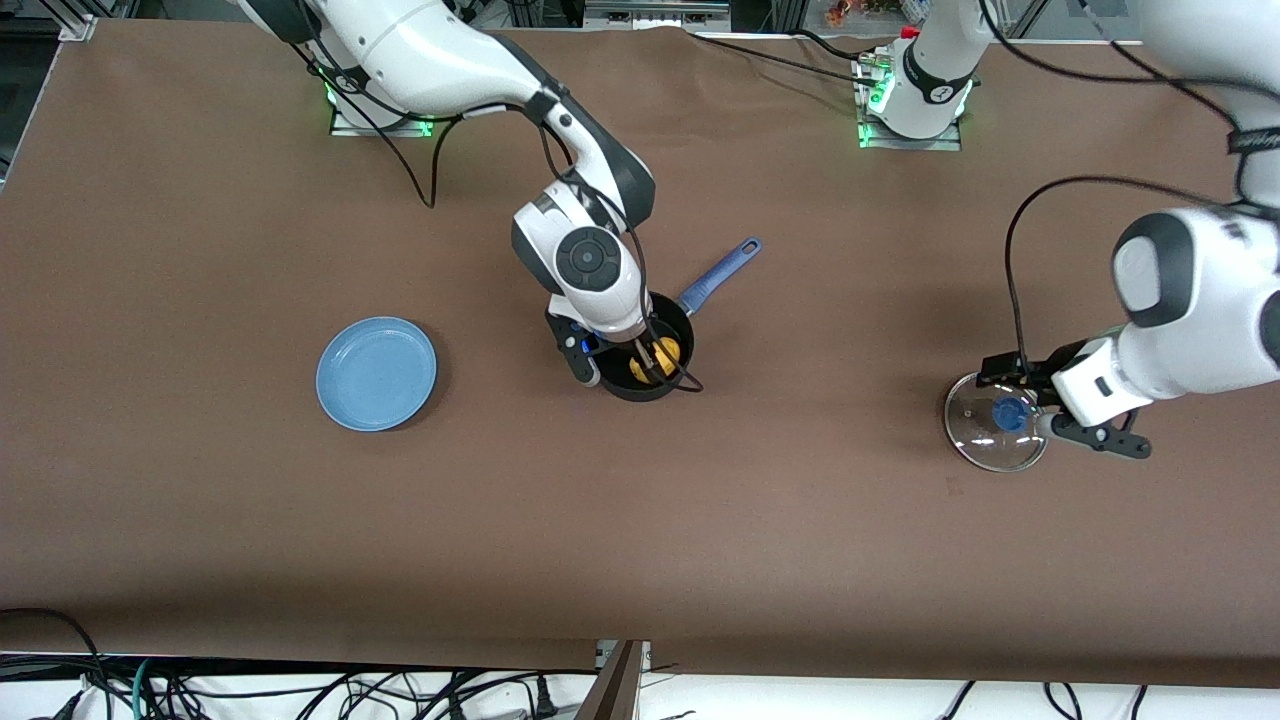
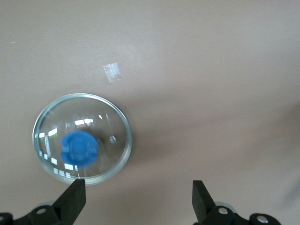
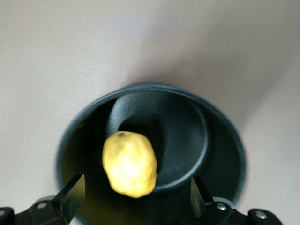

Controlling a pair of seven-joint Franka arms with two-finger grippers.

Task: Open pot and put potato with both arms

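Note:
The black pot [image 1: 640, 392] stands uncovered mid-table, its blue-purple handle [image 1: 722, 270] pointing toward the robots' bases. The yellow potato [image 1: 660, 355] is inside it. In the right wrist view the potato [image 3: 130, 163] sits within the pot's wall [image 3: 220, 140], free of the fingers. My right gripper [image 1: 630, 365] is open just over the pot's mouth [image 3: 136, 194]. The glass lid [image 1: 990, 450] with its blue knob [image 1: 1008, 412] lies flat on the table toward the left arm's end. My left gripper [image 1: 1055, 408] is open and empty beside and above the lid [image 2: 108, 122], with bare table between its fingers [image 2: 138, 194].
A flat blue plate [image 1: 377, 373] lies toward the right arm's end of the table, apart from the pot. A small patch of clear tape [image 2: 111, 72] is stuck to the brown tabletop by the lid.

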